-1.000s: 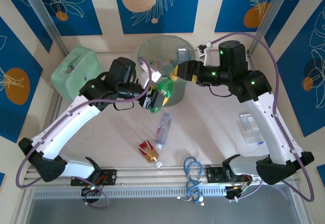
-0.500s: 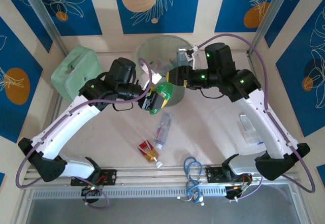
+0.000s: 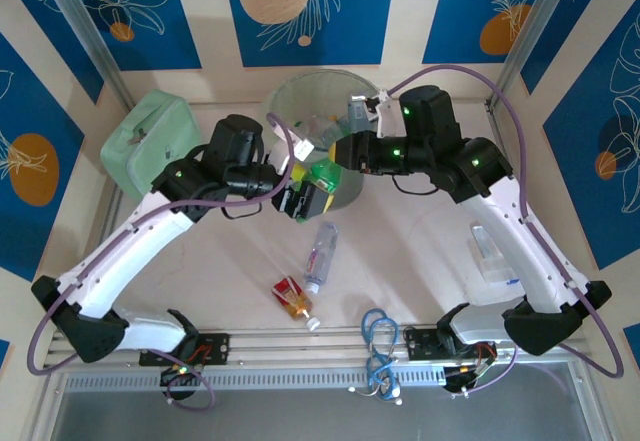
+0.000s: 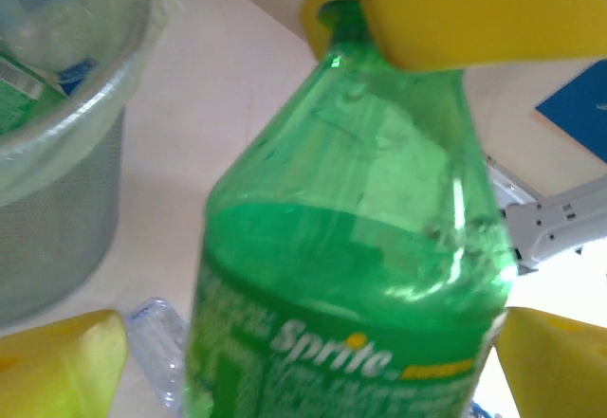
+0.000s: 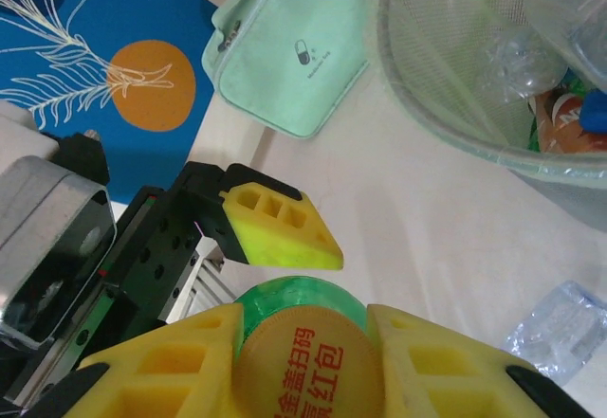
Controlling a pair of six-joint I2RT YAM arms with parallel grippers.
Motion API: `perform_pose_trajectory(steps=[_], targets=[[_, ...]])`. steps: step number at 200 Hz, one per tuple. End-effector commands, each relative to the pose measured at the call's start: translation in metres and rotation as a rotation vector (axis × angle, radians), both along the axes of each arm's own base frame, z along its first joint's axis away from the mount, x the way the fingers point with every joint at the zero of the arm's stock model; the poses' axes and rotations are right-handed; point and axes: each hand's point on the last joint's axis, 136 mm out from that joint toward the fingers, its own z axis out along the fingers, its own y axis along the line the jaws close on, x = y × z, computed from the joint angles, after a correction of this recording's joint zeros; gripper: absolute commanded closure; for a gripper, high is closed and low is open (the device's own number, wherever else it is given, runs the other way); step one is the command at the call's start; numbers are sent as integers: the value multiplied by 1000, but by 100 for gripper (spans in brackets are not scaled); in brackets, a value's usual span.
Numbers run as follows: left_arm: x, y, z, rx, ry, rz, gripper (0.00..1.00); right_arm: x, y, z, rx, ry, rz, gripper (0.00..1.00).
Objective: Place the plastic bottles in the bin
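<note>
The green bottle (image 3: 326, 173) hangs off the table at the 6 o'clock rim of the bin (image 3: 284, 98), between both arms. The right gripper (image 3: 341, 151) comes in from 3 o'clock and is clamped on its yellow cap (image 5: 305, 369) — the wrist view shows a finger (image 5: 166, 361) pressed to each side. The left gripper (image 3: 304, 197) reaches in from 9 o'clock with its fingers (image 4: 59, 361) flanking the labelled body; one looks to touch and a sliver of gap shows at the other, so it does not grip. Crushed bottles (image 5: 517, 65) lie inside the bin. On the table a clear bottle (image 3: 320, 254) lies at 6 o'clock from the green one, a red-label bottle (image 3: 292, 298) at 7 o'clock beyond it — only the latter well apart from the bin. A mint case (image 3: 148, 143) sits at the bin's 9 o'clock.
</note>
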Motion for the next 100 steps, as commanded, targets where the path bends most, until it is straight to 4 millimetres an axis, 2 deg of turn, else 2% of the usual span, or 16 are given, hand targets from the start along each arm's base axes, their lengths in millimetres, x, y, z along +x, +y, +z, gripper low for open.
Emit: perform_pose_trajectory(steps=[1,21,35,53,72,100], targets=[[22,17,25,-64,-86,175,0,10,-7,30,37,-73,-61,71],[37,45,39,-93,-104,369,0,36,-16,46,89,-81,-139,71],[43,77,52,-116,-118,536,0,56,-21,56,128,-90,-181,71],[44,121,58,-111,-122,738,0,85,-24,62,144,-96,-236,71],[39,142,50,-94,-95,822,0,114,-25,65,153,-102,-277,71],[34,156,26,-91,-24,888,0,157,-28,62,173,-97,-339,71]])
